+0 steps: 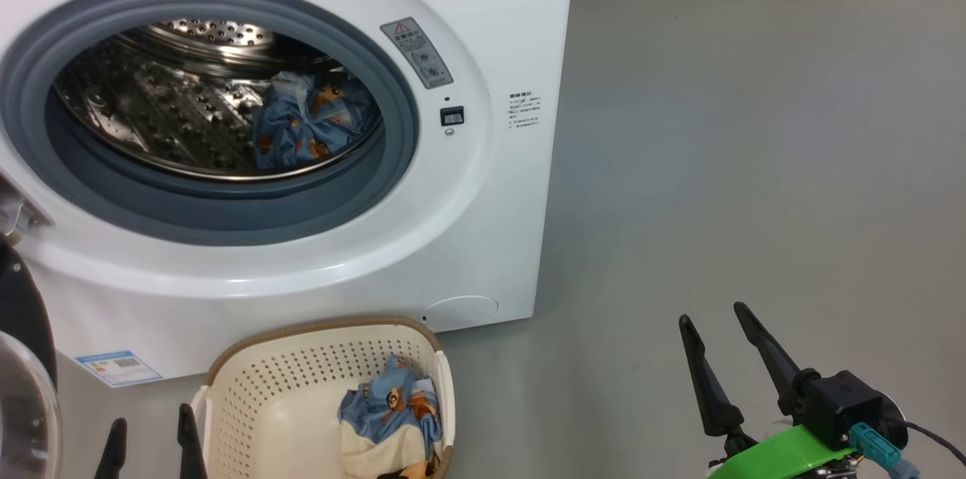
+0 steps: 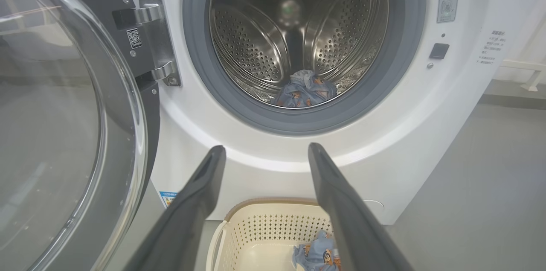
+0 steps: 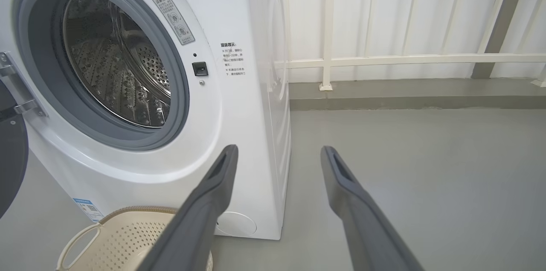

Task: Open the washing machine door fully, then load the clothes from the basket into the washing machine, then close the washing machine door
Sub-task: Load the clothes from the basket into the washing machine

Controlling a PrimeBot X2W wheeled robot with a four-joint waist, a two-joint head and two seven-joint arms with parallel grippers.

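floor (image 3: 426, 168): plain grey | wall (image 3: 384, 10): white panels | railing (image 3: 409, 59): cream

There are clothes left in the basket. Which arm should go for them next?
Left. The left gripper, open, sits right beside the basket, and its wrist view shows the clothes there at its bottom edge. The right gripper, also open, is off over bare floor, farther away.

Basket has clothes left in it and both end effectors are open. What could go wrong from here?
1. The clothes bunch against the basket wall; the left end effector may snag the perforations or lift one piece only.
2. The loaded piece lies near the gasket; it could get pinched by the washing machine door.
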